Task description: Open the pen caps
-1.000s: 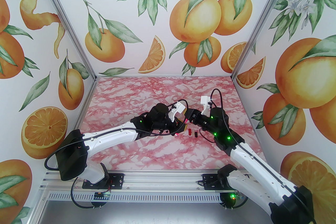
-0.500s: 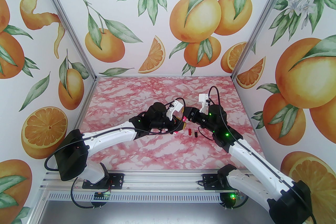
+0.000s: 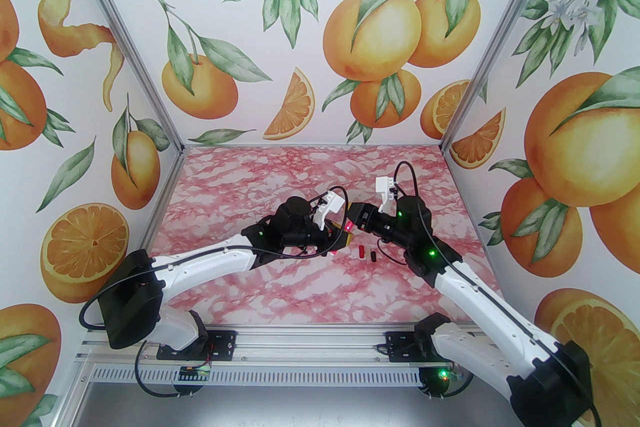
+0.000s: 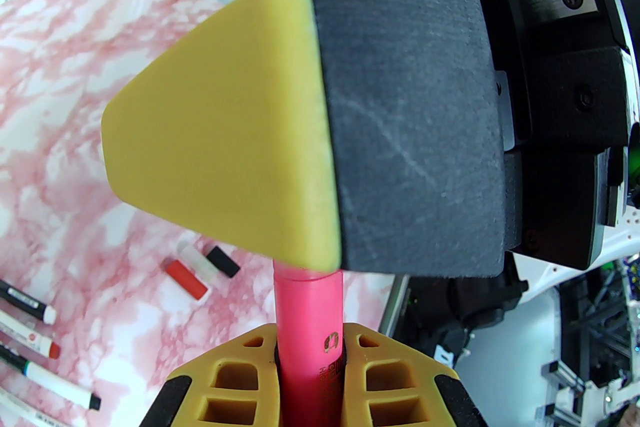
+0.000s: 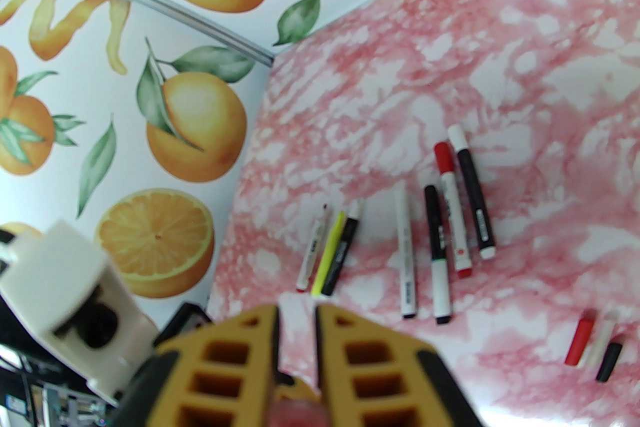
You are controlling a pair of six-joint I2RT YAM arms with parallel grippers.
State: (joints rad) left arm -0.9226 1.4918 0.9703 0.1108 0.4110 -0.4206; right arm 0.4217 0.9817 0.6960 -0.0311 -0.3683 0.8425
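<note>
Pink plastic marker barrel (image 4: 309, 295) braced for uncapping.
Left tool (image 4: 309, 345) clamped the barrel; right tool (image 5: 297, 340), in from 3 o'clock, was shut on its pink cap (image 5: 299, 412) for an opposed pull.

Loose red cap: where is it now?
Top view: the loose red cap lies on the table near centre, left of the black cap, a whitish cap between them.
</note>
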